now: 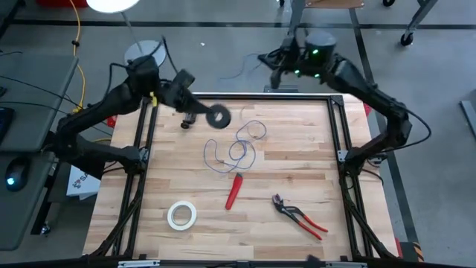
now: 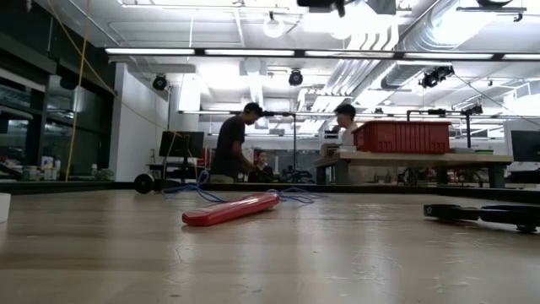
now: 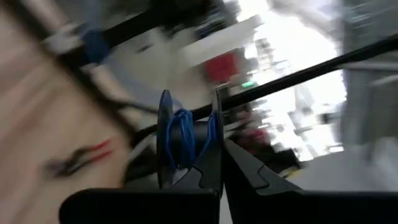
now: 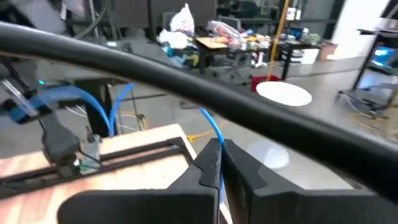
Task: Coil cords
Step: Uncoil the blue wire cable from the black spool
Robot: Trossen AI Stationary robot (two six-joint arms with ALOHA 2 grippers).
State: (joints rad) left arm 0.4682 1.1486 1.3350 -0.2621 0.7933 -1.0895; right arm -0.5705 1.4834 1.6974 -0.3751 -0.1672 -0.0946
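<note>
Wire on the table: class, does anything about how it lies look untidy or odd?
Yes. The wire sprawls in loose, tangled loops mid-table instead of sitting wound on the spool, which the left claw holds shut. One end runs off the far edge, pinched in the shut right claw.

Wire loops mid-table, behind marker, between tape roll and pliers.

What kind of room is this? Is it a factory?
Probably a workshop or robotics lab: a wooden worktable with pliers, bare ceiling pipes, and people at benches behind.
</note>
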